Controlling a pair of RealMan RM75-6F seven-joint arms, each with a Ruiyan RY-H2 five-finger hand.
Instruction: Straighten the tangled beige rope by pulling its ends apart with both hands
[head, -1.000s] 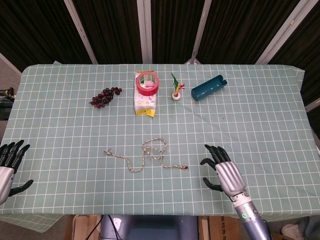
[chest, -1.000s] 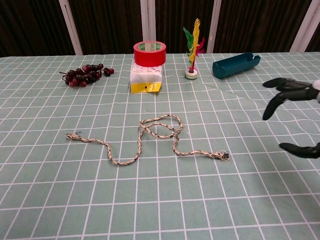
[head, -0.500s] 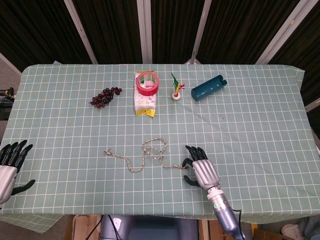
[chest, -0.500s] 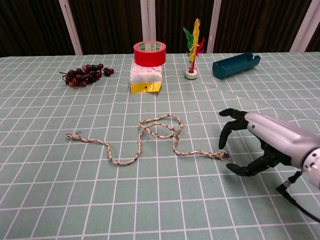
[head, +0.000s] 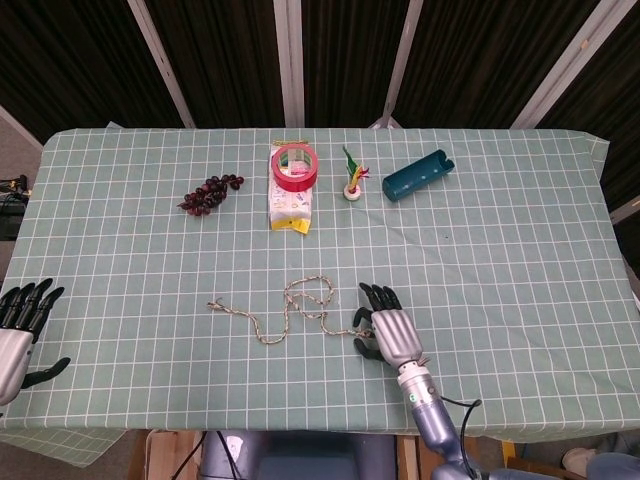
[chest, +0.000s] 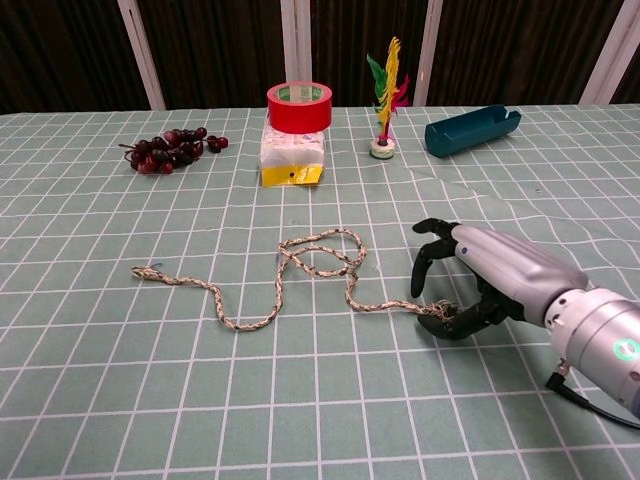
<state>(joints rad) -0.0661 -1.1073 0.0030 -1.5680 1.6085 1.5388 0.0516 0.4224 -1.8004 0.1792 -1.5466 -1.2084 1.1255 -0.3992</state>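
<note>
The beige rope (head: 243, 314) lies slack on the green checked cloth, with a tangled loop (chest: 320, 250) near its middle. Its left end (chest: 150, 272) lies bare and far from either hand. My right hand (head: 385, 330) hovers at the rope's frayed right end (chest: 440, 312). That hand (chest: 470, 275) has its fingers arched and spread above the end and the thumb low beside it, with nothing gripped. My left hand (head: 20, 325) hangs off the table's left edge with fingers apart, holding nothing, and shows only in the head view.
Along the far side sit a bunch of dark grapes (chest: 170, 148), a red tape roll (chest: 299, 105) on a white and yellow packet (chest: 292, 158), a feathered shuttlecock (chest: 383, 95) and a teal open tube (chest: 472, 130). The table's front edge (head: 300, 428) runs close behind my right wrist.
My right hand has moved left across the cloth until its fingers stand over the rope's right end. The left hand has barely shifted. The rope lies as before.
</note>
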